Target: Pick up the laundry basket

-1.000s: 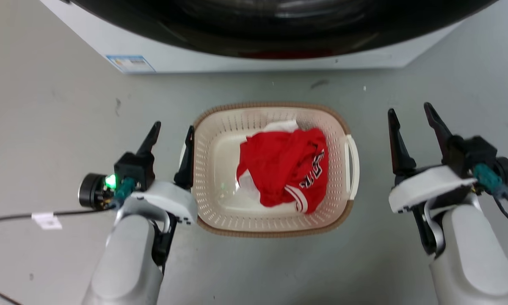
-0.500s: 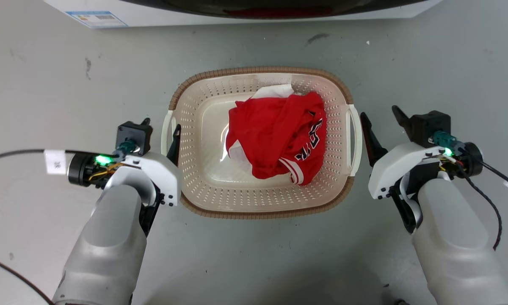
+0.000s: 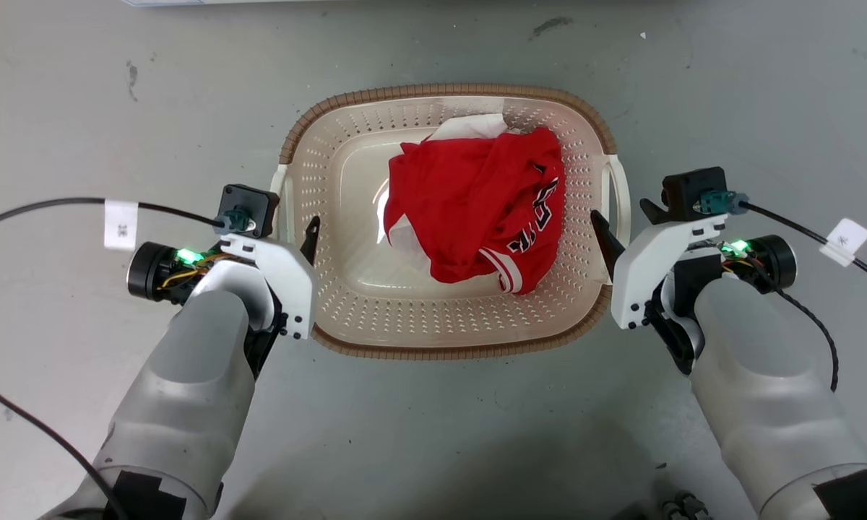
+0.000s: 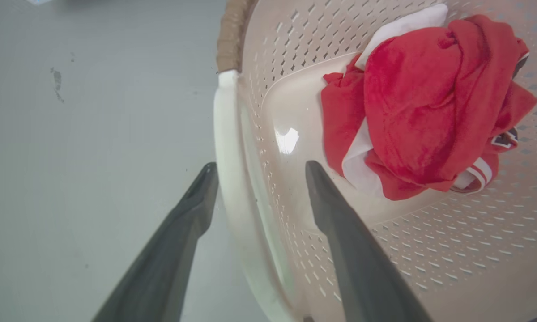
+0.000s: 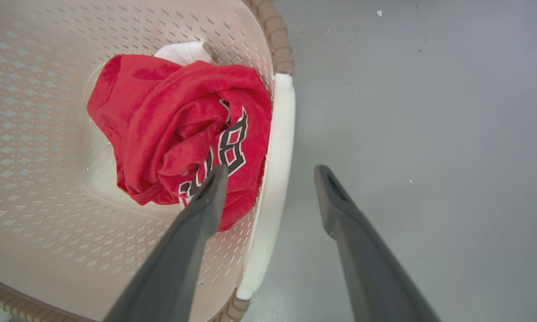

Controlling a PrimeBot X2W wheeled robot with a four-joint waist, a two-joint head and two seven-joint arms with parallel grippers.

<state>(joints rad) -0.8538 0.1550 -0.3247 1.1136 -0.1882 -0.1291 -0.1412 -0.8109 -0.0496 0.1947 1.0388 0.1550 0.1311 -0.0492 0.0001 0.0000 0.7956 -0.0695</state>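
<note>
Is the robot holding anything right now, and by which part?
Nothing yet. The left gripper and right gripper are open, their fingers straddling the white handles of the basket, not closed.

Left forearm [image 3: 195, 390] and right forearm [image 3: 766, 390] pale grey, rounded, with black tape patches [image 3: 144, 498] at the lower ends. White wrist shells [image 3: 285, 278] with small dark screws [image 3: 296, 325]. Black cylindrical modules [image 3: 144, 271], green LEDs [image 3: 186, 256] lit. Teal connectors [image 3: 235, 220], black cables [image 3: 43, 206] with white tags [image 3: 121, 224]. Fingers [image 4: 340, 232] long, dark grey, tapering to points.
</note>
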